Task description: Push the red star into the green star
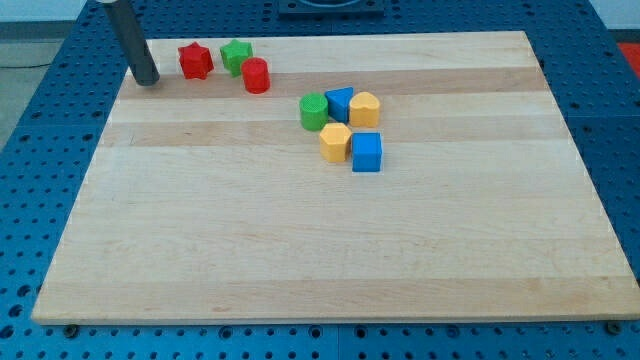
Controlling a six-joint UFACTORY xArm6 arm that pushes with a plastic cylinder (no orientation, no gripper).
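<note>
Coloured blocks in red, green, blue and yellow on a pale wooden tabletop (300,250).

The light maple-toned tabletop shows faint lengthwise grain bands and lies on a blue perforated base (30,200) dotted with dark holes. A red star block (196,61), a green star block (237,55) and a red cylinder block (256,75) are bright and solid-coloured. So are a green cylinder block (314,112), a blue triangular block (340,103), a blue cube block (367,152) and two yellow blocks, one (364,108) rounded, one (335,142) faceted. The dark grey rod's tip (148,80) is near black.
</note>
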